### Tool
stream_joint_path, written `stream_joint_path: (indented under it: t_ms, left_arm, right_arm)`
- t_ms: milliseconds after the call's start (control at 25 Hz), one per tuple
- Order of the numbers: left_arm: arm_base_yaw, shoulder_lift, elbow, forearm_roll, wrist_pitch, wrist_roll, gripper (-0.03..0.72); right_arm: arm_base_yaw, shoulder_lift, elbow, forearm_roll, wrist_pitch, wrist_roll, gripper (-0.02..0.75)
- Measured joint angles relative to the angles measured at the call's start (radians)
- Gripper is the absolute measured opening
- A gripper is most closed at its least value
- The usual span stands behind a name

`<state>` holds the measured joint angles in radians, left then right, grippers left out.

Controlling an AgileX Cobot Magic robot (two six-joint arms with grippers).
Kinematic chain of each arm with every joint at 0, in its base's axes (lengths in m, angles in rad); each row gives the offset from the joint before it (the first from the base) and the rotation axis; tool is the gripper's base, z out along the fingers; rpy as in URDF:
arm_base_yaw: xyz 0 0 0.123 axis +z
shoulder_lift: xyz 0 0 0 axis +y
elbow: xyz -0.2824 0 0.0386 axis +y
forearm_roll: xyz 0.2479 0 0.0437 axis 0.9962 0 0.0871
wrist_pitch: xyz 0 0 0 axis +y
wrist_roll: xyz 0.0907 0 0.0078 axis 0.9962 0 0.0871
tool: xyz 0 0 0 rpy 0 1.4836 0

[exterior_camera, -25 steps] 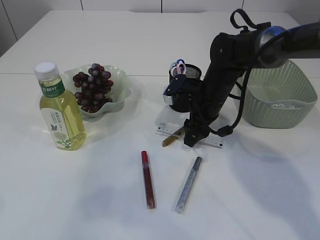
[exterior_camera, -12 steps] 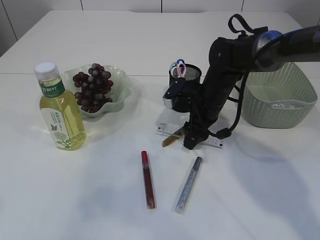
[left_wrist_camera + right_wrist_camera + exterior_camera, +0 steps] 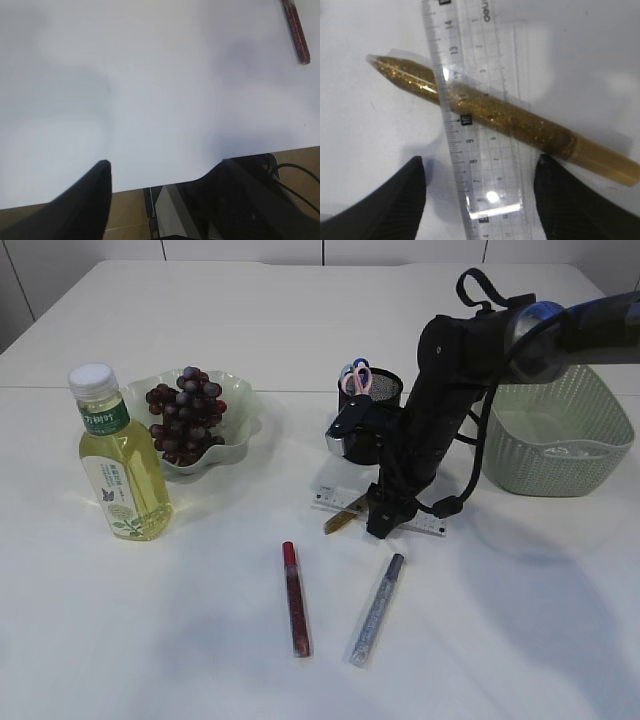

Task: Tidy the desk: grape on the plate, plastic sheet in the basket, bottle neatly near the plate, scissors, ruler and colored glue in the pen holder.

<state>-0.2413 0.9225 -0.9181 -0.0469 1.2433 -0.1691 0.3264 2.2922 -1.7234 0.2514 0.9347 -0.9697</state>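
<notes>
My right gripper (image 3: 383,523) is open and low over the clear ruler (image 3: 470,115), its fingers (image 3: 480,175) on either side of it. A gold glitter glue pen (image 3: 490,116) lies across the ruler (image 3: 430,527). A red glue pen (image 3: 296,598) and a silver one (image 3: 377,609) lie in front. The red pen's end shows in the left wrist view (image 3: 296,31). Grapes (image 3: 185,413) sit on the green plate (image 3: 240,435), with the bottle (image 3: 120,458) beside it. Scissors (image 3: 355,374) stand in the black pen holder (image 3: 365,430). My left gripper (image 3: 162,167) is open over the table's front edge.
A green woven basket (image 3: 555,435) stands at the right, behind the right arm. The plastic sheet cannot be made out. The table's front edge and the floor show in the left wrist view.
The right arm has shifted very slightly; the gripper stays low over the ruler. Nothing else has moved.
</notes>
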Motion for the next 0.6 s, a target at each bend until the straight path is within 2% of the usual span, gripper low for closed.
stream_joint_path:
  t_ms: [600]
  left_arm:
    - [0.0, 0.0, 0.0, 0.0, 0.0, 0.0, 0.48]
  right_arm:
    - [0.0, 0.007, -0.002, 0.026, -0.028, 0.0, 0.53]
